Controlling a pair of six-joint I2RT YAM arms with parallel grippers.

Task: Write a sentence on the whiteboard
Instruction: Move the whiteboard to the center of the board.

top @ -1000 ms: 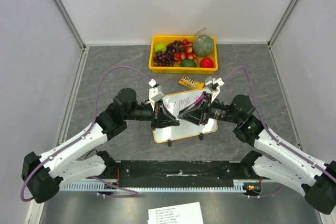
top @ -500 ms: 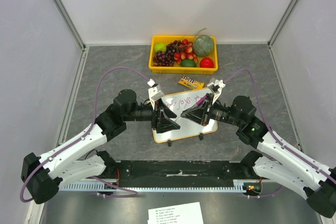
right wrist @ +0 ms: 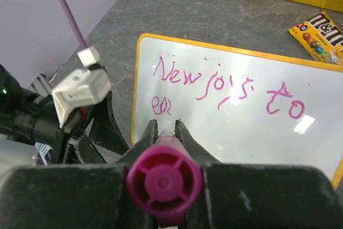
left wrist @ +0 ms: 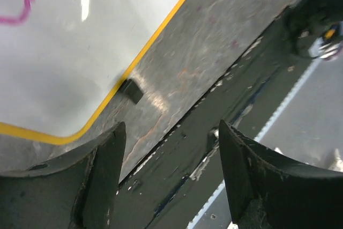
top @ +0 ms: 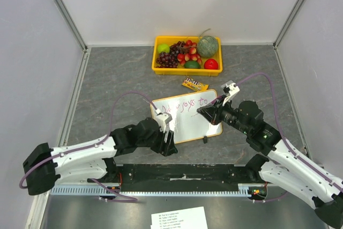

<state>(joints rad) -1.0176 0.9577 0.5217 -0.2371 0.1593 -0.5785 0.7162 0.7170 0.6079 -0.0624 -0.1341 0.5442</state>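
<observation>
Top view: the whiteboard [top: 195,127] lies flat near the table's front edge. The left gripper [top: 169,139] has pulled back from over the board to its near left corner, so nothing steadies the board now. The right gripper [top: 206,112] sits over its right edge.

Left wrist view: the fingers stand apart and empty, above the board's rounded corner and one black clip foot [left wrist: 131,90].

Right wrist view: only here is the sentence [right wrist: 225,87] legible, "New joys to", with a second line barely begun. The jaws are clamped on a pink-purple marker [right wrist: 164,183], so writing looks unfinished.
</observation>
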